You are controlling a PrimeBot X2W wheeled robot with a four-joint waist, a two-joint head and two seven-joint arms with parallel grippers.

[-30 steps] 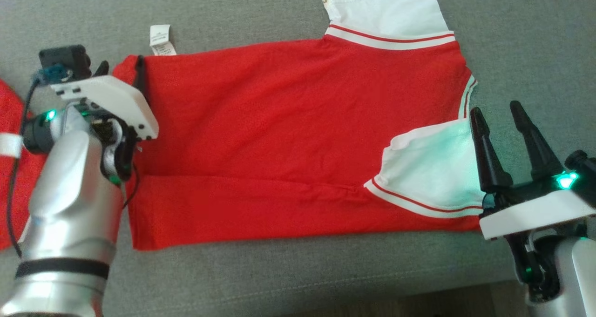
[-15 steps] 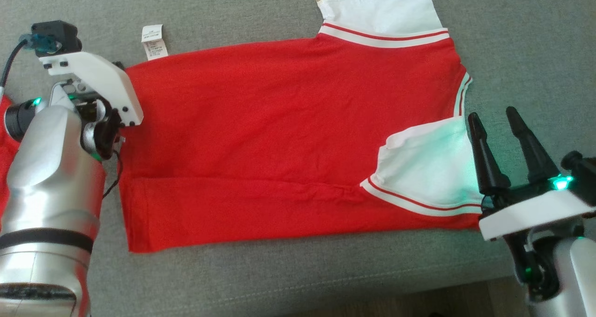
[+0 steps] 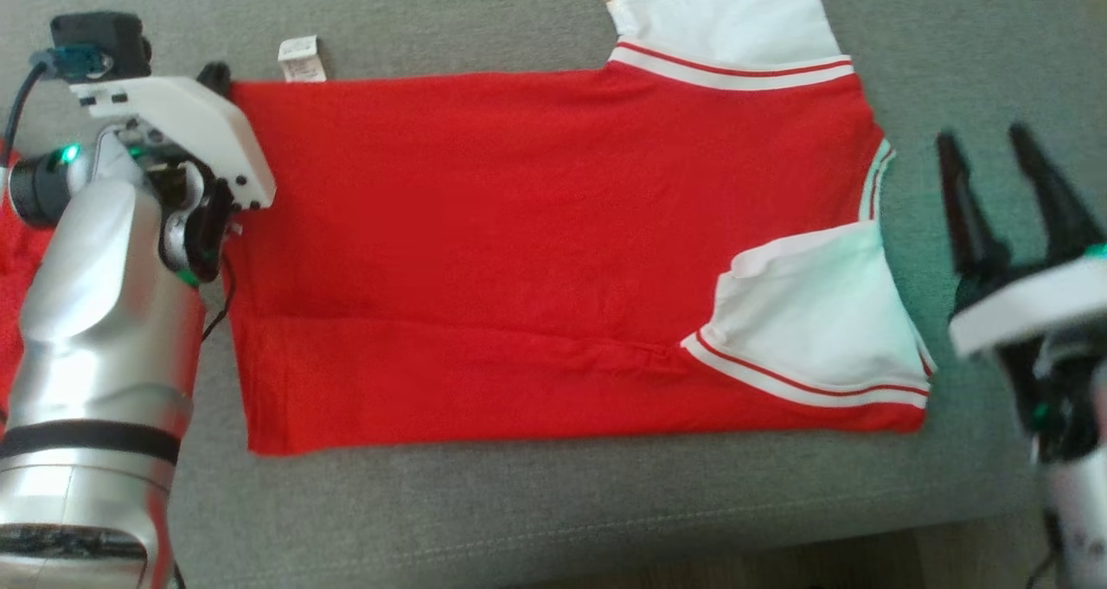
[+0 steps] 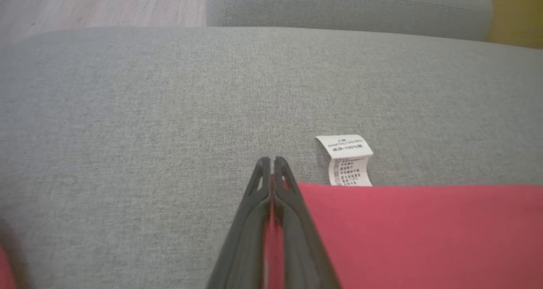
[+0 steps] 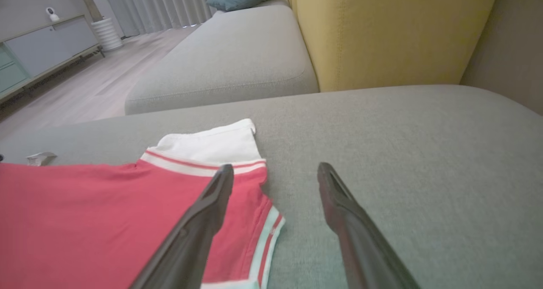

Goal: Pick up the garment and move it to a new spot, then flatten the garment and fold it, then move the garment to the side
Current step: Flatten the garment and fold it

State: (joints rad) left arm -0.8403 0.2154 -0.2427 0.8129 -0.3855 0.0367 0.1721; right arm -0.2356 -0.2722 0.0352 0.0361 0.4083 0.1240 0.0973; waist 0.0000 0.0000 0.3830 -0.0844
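Red T-shirt (image 3: 519, 226) lies flat on the grey sofa cushion (image 3: 519, 502), long axis across the head view, hem end toward the robot's left, neck end toward its right.

Left gripper (image 4: 271, 165): fingers pressed together on the shirt's far hem corner. In the left wrist view a strip of red cloth shows between the two fingers, so it is pinching fabric. The tips poke just past the shirt's edge onto bare cushion.

Care label (image 4: 348, 159): white, sticking out from under the shirt's far edge, just beside that pinched corner. The print on it is too small to read.

Right gripper (image 3: 984, 137): fingers spread wide with nothing between them. It is off the shirt's neck end, close to the striped neckband (image 3: 875, 174) but not touching it. It is motion-blurred in the head view. In the right wrist view one finger overlaps the shirt's shoulder and the other is over bare cushion.

Shirt details:
- One white sleeve (image 3: 726, 14) sticks out past the shirt's far edge.
- The other white sleeve (image 3: 813, 312) is folded in on top of the red body, near the neck end.
- A lengthwise crease (image 3: 450, 334) runs along the shirt's near side.
- The cloth is mostly smooth.

Another piece of red cloth (image 3: 13, 252) sits past the shirt's hem end, behind the left arm, apart from the shirt.
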